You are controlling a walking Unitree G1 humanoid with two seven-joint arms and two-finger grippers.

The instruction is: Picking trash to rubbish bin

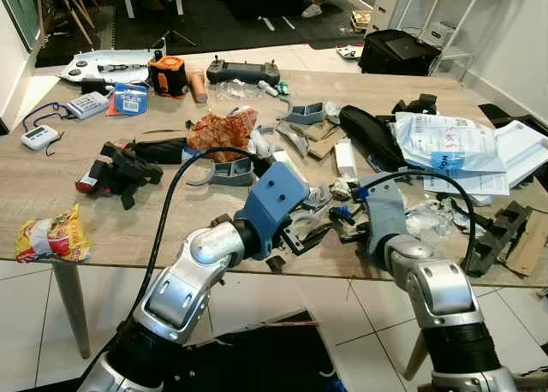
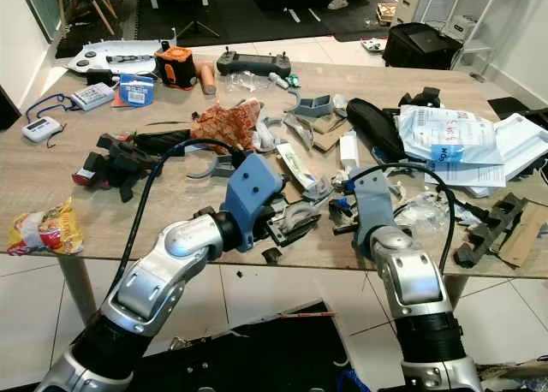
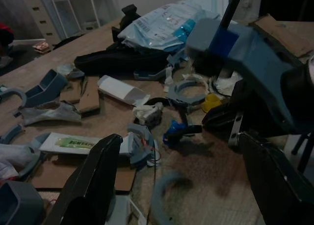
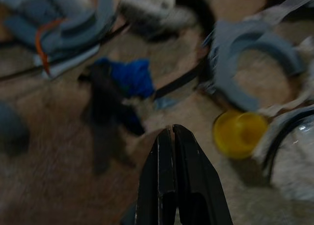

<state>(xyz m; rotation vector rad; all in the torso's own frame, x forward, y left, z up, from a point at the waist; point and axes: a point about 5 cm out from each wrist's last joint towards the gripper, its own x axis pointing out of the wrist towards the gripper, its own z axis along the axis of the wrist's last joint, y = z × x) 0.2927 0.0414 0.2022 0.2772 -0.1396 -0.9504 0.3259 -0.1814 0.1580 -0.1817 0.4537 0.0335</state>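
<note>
Right wrist view shows the right pincer (image 4: 172, 136) pressed together over the cluttered wooden bench (image 1: 128, 229), near a small yellow plastic cap (image 4: 239, 133). The left pincer (image 3: 181, 185) gapes apart beside it. Selecting trash seems underway; next, parting and descending.

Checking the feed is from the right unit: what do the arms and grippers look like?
Both arms are silver metal with black joint sections. Each wrist carries a blue-grey housing, and a black cable loops from it back along the arm. The left gripper and right gripper each have two long, black fingers.
</note>
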